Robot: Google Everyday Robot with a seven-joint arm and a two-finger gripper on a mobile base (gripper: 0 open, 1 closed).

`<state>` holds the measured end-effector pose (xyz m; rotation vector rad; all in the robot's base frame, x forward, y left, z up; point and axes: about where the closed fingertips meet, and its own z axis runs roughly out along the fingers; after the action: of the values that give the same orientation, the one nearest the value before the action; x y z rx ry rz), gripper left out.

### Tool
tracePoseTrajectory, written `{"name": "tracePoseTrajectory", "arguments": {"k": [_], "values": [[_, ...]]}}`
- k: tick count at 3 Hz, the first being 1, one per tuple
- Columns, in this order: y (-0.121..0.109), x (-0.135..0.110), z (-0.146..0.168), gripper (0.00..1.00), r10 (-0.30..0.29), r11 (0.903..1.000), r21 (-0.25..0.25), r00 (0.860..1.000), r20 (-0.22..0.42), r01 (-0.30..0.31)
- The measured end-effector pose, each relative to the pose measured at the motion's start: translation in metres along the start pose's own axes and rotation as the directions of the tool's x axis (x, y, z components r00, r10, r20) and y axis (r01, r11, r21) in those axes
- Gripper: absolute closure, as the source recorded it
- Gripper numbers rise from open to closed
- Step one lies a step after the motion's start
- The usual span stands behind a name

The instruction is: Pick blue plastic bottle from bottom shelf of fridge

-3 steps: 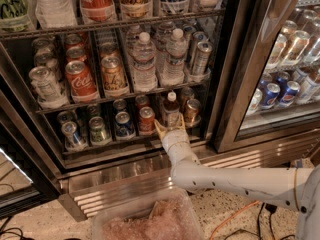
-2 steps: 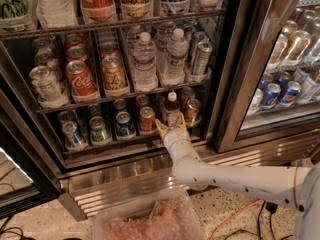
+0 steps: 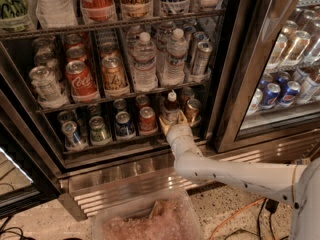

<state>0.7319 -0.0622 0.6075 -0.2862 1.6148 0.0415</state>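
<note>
The fridge point(image 3: 234, 84) stands with its left door open. The blue plastic bottle point(image 3: 171, 103), small with a white cap, stands upright at the right of the bottom shelf point(image 3: 115, 143), among cans. My gripper point(image 3: 172, 118) is inside the fridge at the front of that shelf, placed around the bottle's lower body. My white arm point(image 3: 235, 173) reaches in from the lower right. The bottle's base is hidden behind the gripper.
Cans stand on both sides of the bottle: a red one point(image 3: 147, 119) on its left, a bronze one point(image 3: 192, 109) on its right. Taller water bottles point(image 3: 145, 59) fill the rack above. A louvred grille point(image 3: 125, 189), a plastic bin point(image 3: 150, 221) and an orange cable point(image 3: 235, 219) lie below.
Almost nothing has changed. The gripper stays at the bottle on the bottom shelf, and the arm has barely shifted.
</note>
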Motion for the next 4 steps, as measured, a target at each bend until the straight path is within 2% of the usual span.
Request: {"name": "tracePoseTrajectory", "arguments": {"k": [1, 2, 3, 4], "values": [[-0.003, 0.003, 0.005, 0.61, 0.003, 1.0000, 0.002, 1.000, -0.008, -0.003], [0.000, 0.007, 0.008, 0.84, 0.010, 0.9999, -0.003, 1.000, -0.018, -0.010], [0.001, 0.007, 0.008, 1.00, 0.010, 0.9999, -0.005, 1.000, -0.022, -0.010], [0.000, -0.005, -0.003, 1.00, 0.016, 0.9998, -0.009, 1.000, -0.014, -0.016]]}}
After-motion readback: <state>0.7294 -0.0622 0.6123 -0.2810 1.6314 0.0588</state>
